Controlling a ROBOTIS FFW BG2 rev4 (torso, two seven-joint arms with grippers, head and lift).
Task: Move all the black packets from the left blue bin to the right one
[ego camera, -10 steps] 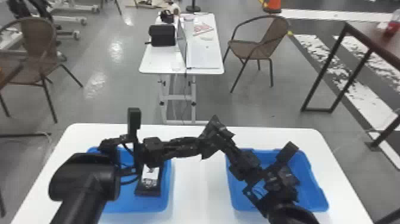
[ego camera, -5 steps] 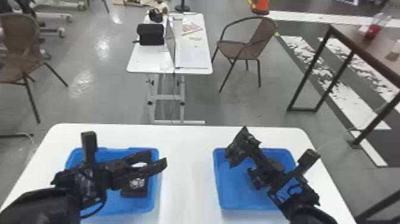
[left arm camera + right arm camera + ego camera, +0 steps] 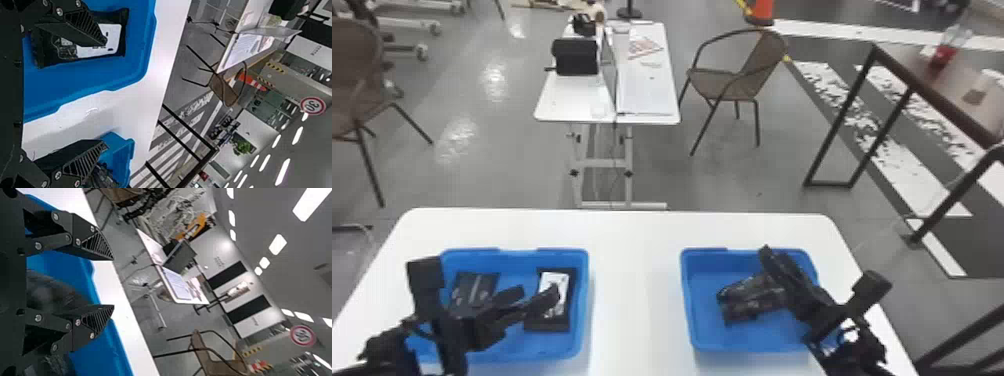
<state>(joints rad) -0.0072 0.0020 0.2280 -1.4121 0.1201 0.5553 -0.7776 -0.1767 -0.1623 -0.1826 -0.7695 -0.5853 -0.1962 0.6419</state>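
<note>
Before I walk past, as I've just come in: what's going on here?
A robot is partway through a transfer. Its left gripper hangs open over the left bin, where a white-labelled packet and another black packet lie. Its right gripper, also open, is over the right bin, the destination, where more black packets lie.

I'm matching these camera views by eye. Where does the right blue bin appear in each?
Head view: right bin, on the right of the white table.
Left wrist view: bin past one finger, beyond the left bin.
Right wrist view: bin behind the fingers.
Shared landmark: brown chair.
</note>
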